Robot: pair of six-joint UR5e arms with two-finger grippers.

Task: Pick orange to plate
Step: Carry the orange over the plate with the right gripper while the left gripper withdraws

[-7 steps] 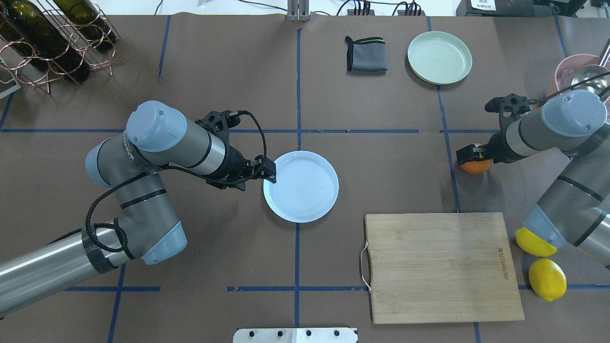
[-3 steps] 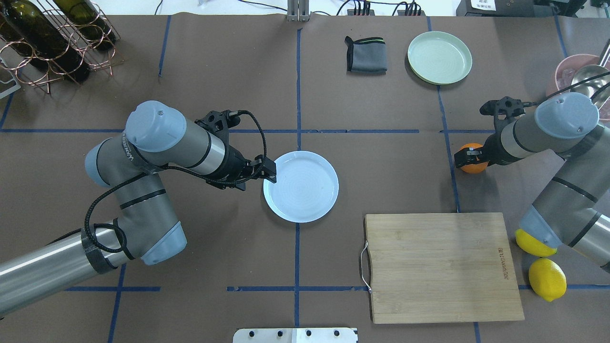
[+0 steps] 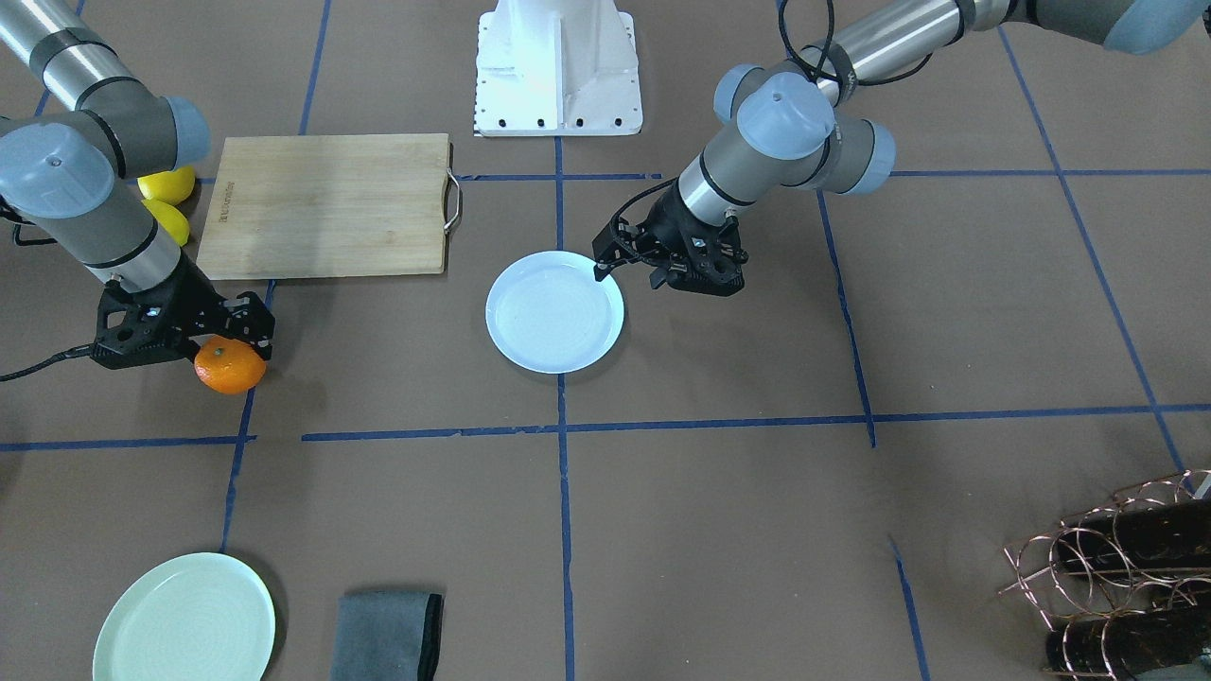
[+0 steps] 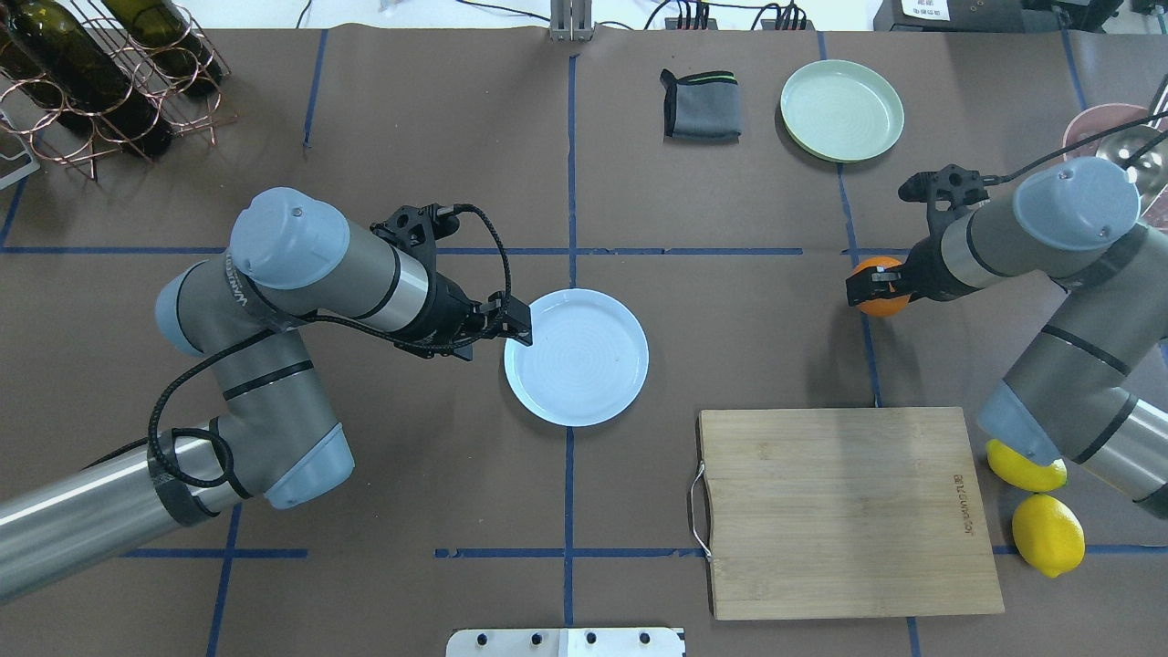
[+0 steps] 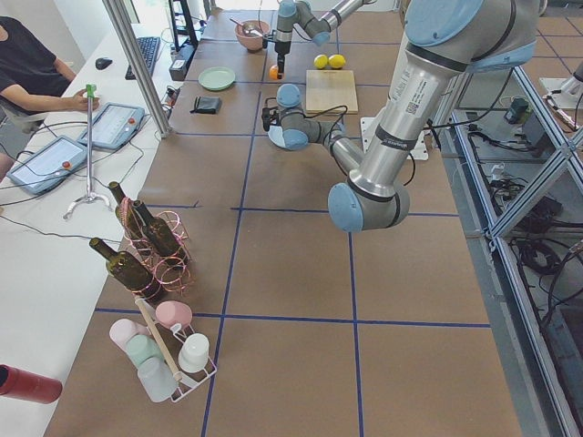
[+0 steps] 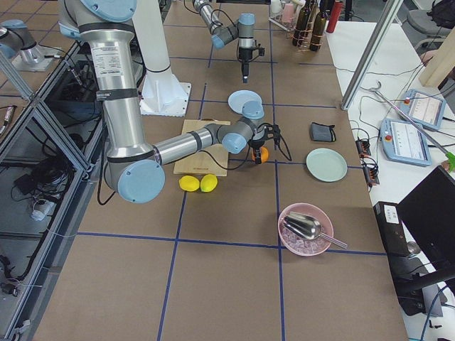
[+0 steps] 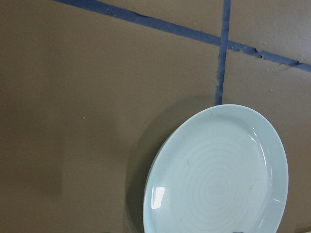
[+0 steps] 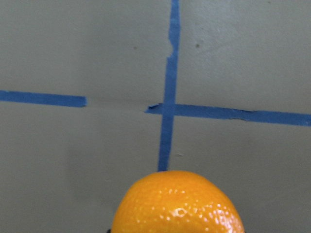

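Observation:
The orange [image 4: 883,306] hangs just above the table at the right, with my right gripper [image 4: 871,285] shut on it. From the front the orange [image 3: 230,369] shows below the black fingers, and the right wrist view has the orange [image 8: 177,208] at its lower edge over a cross of blue tape. The pale bluish-white plate [image 4: 584,360] lies bare at the table's middle. My left gripper [image 4: 518,327] sits at the plate's left rim, fingers open with nothing between them. The left wrist view shows only the plate [image 7: 218,179].
A wooden cutting board [image 4: 849,511] lies between plate and right arm, with two lemons [image 4: 1048,534] beside it. A mint-green plate [image 4: 841,109] and a grey cloth [image 4: 701,105] sit at the far edge. A bottle rack [image 4: 100,73] is far left and a pink bowl [image 4: 1095,128] far right.
My right gripper closed on the orange, raised it and carried it a little to the left and away. The left arm shifted only slightly beside the plate.

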